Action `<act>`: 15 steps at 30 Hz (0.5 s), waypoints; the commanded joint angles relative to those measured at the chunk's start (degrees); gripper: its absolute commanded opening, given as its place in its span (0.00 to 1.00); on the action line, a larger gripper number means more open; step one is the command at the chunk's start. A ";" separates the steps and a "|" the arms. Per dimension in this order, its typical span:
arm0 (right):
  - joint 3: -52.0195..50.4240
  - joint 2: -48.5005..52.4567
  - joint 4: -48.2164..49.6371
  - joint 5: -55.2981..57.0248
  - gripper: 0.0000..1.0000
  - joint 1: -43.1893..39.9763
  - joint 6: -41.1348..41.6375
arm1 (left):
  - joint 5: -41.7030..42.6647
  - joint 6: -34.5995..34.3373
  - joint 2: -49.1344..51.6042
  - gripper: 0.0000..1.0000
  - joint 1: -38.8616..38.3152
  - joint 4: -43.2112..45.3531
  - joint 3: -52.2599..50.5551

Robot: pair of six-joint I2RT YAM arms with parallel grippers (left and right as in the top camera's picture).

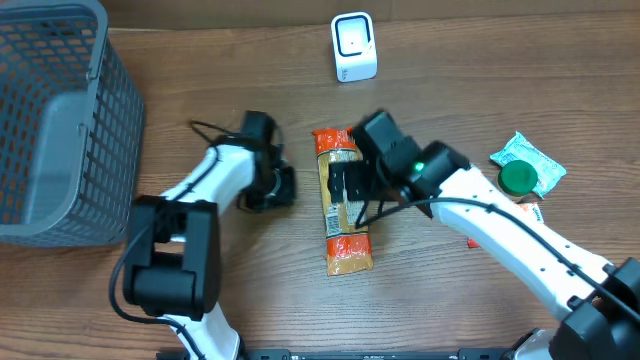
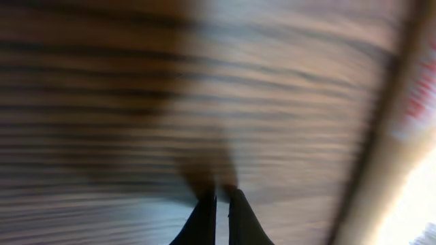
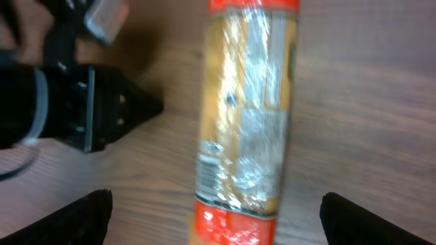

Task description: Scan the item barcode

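The item is a long clear packet with orange-red ends, lying lengthwise on the wooden table. My right gripper hovers over its upper half and is open. In the right wrist view its two fingertips stand wide on either side of the packet without touching it. My left gripper is moving just left of the packet and is shut with nothing in it. The blurred left wrist view shows its fingers pressed together over the table. A white barcode scanner stands at the back.
A grey mesh basket fills the left side. A green-lidded item on a pale green packet lies at the right. My left gripper body shows to the left of the packet in the right wrist view.
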 commanded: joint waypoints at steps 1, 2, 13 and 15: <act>6.21 3.04 -1.64 -0.26 1.00 -0.13 0.02 | -5.90 -1.44 1.44 0.04 5.68 -0.31 -0.85; 6.99 4.11 -1.68 -0.26 1.00 -0.09 0.02 | -5.90 -0.79 1.42 0.04 6.78 -0.35 -0.85; 7.43 16.90 -0.66 2.56 1.00 0.04 0.20 | -6.14 0.74 1.46 0.33 10.91 -0.26 -1.03; 7.43 18.45 -0.81 2.56 1.00 0.37 0.20 | -6.14 0.72 1.46 0.36 10.91 0.13 -1.03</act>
